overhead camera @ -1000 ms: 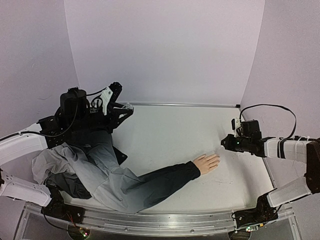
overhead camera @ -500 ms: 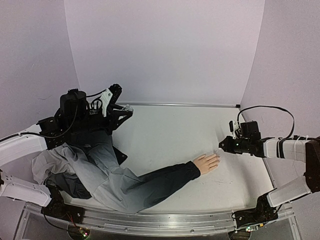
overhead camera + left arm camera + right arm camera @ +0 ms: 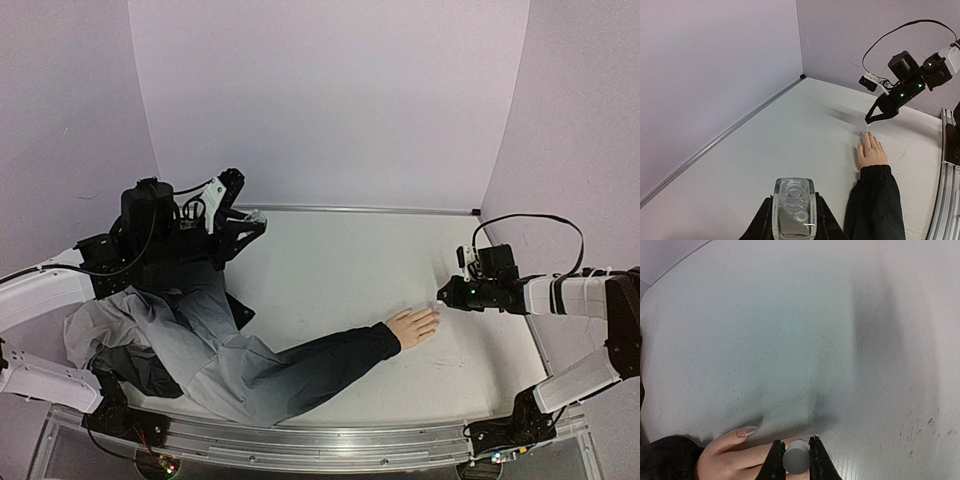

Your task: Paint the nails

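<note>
The pale peach mannequin hand (image 3: 413,326) lies flat on the white table at the end of a dark sleeve (image 3: 320,360). It also shows in the left wrist view (image 3: 870,152) and the right wrist view (image 3: 735,452), where one long nail (image 3: 746,431) is visible. My right gripper (image 3: 443,295) is shut on a small grey round cap (image 3: 796,460) and hovers right over the fingertips; what hangs below the cap is hidden. My left gripper (image 3: 252,216) is at the far left, shut on a small clear bottle (image 3: 794,200) held above the table.
A grey garment (image 3: 150,330) lies bunched at the near left under the left arm. A metal rail (image 3: 360,209) runs along the table's back edge, with lilac walls behind and at both sides. Bare white tabletop (image 3: 330,270) lies between the arms.
My right gripper has moved a little left and down, closer over the mannequin hand's fingertips, with the grey cap in it. The left arm and bottle have not moved.
</note>
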Controlling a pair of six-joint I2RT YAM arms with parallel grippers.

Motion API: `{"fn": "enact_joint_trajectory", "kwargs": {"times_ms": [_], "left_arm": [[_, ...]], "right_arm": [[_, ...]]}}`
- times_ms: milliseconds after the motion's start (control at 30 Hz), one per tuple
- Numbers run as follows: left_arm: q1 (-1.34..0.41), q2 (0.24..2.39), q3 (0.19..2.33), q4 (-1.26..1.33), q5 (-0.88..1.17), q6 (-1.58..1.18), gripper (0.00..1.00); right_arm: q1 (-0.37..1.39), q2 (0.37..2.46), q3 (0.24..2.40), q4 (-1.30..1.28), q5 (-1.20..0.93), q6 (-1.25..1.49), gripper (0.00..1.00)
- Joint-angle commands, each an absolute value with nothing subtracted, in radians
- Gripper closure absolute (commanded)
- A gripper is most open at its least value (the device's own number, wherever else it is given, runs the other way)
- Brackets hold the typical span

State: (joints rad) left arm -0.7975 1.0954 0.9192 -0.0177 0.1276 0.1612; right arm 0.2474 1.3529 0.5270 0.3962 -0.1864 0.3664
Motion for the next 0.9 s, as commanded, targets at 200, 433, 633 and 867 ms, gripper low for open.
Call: {"fn": "enact_joint_trajectory", "kwargs": {"times_ms": [200, 433, 633, 867], "left_arm": [[-0.794, 1.100, 0.928, 0.020, 0.120, 0.176, 1.00], [-0.793, 1.105, 0.930, 0.020, 0.124, 0.178, 1.00], [-0.793, 1.103, 0.926, 0.018, 0.123, 0.180, 1.00], [-0.793, 1.107, 0.928, 0.018, 0.126, 0.180, 1.00]], "right_arm": [[0.245, 1.356, 0.523, 0.449, -0.196, 0.360, 1.00], [0.245, 1.377, 0.528, 0.448, -0.205, 0.360, 1.00], [0.246, 1.381, 0.538, 0.430, -0.185, 0.367, 1.00], [0.245, 1.393, 0.541, 0.428, -0.154, 0.377, 1.00]]}}
